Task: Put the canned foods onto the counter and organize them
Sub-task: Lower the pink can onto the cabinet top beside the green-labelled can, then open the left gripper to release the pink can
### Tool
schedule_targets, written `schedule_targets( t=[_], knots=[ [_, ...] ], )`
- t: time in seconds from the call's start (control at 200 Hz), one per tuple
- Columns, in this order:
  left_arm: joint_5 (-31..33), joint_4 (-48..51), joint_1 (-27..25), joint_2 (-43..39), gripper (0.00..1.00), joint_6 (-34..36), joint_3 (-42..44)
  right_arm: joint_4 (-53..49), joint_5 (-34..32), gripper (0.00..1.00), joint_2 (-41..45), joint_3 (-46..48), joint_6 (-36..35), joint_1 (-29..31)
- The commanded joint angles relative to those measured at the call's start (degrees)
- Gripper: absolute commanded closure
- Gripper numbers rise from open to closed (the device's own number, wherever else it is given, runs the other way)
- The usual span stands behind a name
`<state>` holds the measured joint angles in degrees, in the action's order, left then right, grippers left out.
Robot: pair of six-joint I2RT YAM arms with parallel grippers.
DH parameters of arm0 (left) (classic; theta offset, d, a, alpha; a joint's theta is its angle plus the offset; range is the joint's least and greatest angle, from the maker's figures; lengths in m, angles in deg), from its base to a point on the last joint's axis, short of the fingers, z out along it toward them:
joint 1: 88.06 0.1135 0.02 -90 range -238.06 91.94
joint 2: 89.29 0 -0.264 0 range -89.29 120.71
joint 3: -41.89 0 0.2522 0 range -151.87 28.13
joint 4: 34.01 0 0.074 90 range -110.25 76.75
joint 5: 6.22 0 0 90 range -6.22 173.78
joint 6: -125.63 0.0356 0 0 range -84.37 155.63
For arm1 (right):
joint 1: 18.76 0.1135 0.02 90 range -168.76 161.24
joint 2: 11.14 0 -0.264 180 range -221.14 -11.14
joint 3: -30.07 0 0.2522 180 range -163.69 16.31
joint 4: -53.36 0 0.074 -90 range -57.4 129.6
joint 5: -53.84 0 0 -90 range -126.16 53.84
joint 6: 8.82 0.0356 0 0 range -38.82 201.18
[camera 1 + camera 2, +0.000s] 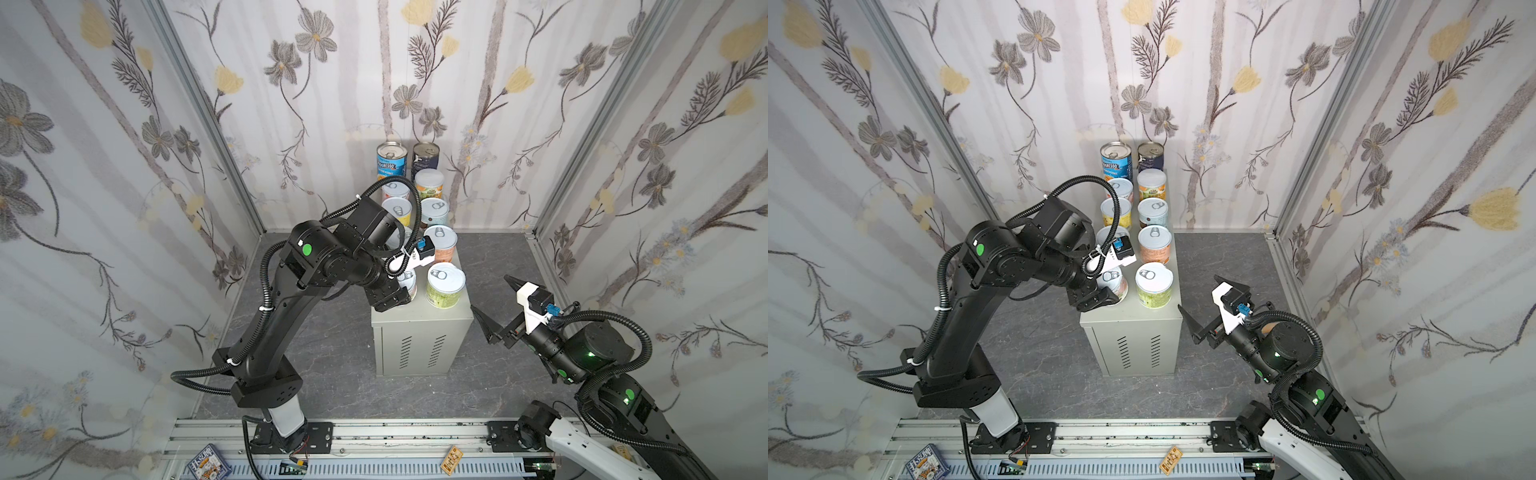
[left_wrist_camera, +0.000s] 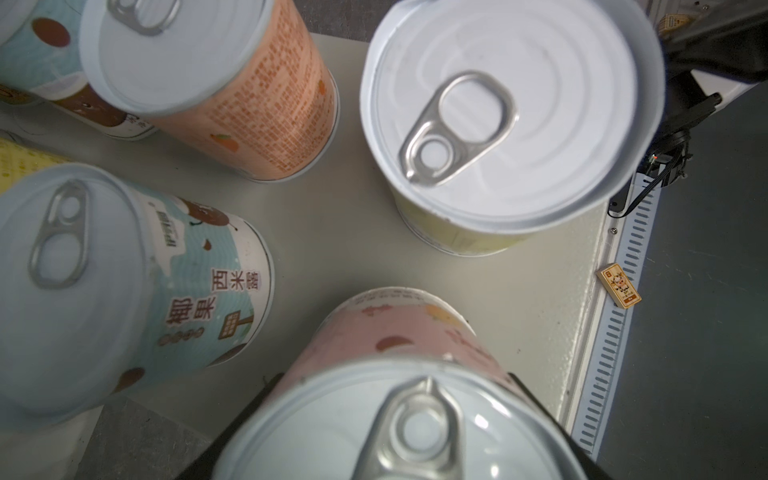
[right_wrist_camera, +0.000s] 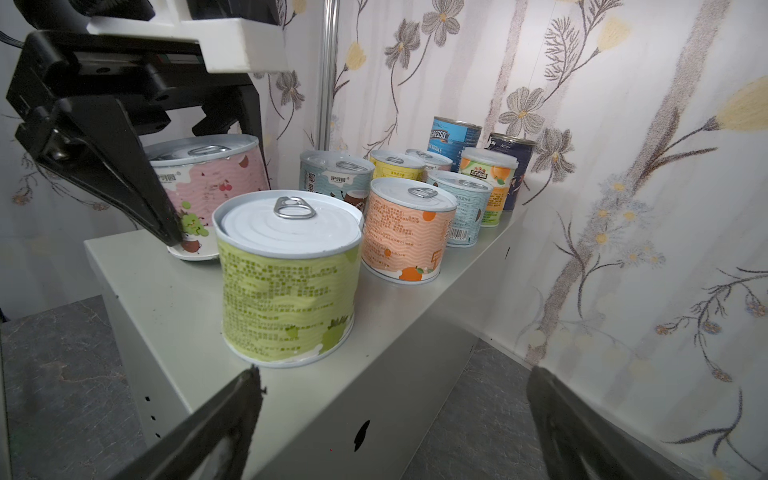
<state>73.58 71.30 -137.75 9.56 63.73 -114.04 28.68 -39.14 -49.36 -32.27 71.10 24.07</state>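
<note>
L pincer (image 1: 399, 297) pinching pink cylindrical can (image 3: 212, 183) on smooth beige metal counter (image 1: 419, 316); R pincer (image 1: 489, 291) spread, empty.

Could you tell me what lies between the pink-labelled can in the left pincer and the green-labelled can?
Only bare top of the beige metal counter lies between the pink-labelled can and the green-labelled can; the left wrist view shows it.

Counter (image 1: 419, 349) top at frame centre crowded by 2 rows of cans (image 1: 434, 210) back to the wall (image 1: 457, 104), thin lane between rows, my left gripper (image 1: 397, 297) clamped on the pink can (image 1: 409, 284) at front left, bare strip along the front edge, open floor (image 1: 490, 262) at right around my spread right gripper (image 1: 490, 293)
</note>
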Motion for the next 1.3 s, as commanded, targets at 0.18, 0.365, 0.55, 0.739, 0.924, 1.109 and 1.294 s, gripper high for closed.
schedule_targets(
  t=[0.18, 0.365, 0.55, 0.739, 0.924, 1.109, 1.294],
  knots=[
    [-0.79, 0.79, -0.12, -0.9, 0.41, 0.99, 1.78, -0.16, -0.07, 0.0, 0.42, 0.19, 0.92, 0.0],
    [-0.61, 0.24, -0.06, -0.68, 0.35, 0.82, 2.07, 0.34, -0.03, 0.0, 0.51, 0.66, 1.12, 0.02],
    [-0.46, -0.02, -0.14, 0.03, 0.28, 0.65, 1.98, 1.81, 0.65, 0.0, 0.51, 1.46, 1.41, 0.02],
    [-0.17, -0.49, -0.19, -0.28, 0.18, 0.64, 2.06, 2.24, 0.83, 0.0, 0.51, 1.79, 1.7, -0.03],
    [0.18, -0.72, -0.05, -0.52, 0.14, 0.67, 2.07, 2.67, 0.96, 0.0, 0.42, 2.11, 1.82, -0.02],
    [0.43, -1.06, -0.06, -0.74, 0.15, 0.64, 2.07, 2.83, 1.03, 0.0, 0.46, 2.09, 2.04, -0.02],
    [1.49, -1.41, -0.06, -0.38, 0.18, 0.57, 2.45, 3.41, 1.35, 0.0, 0.47, 2.22, 2.28, -0.01]
  ],
)
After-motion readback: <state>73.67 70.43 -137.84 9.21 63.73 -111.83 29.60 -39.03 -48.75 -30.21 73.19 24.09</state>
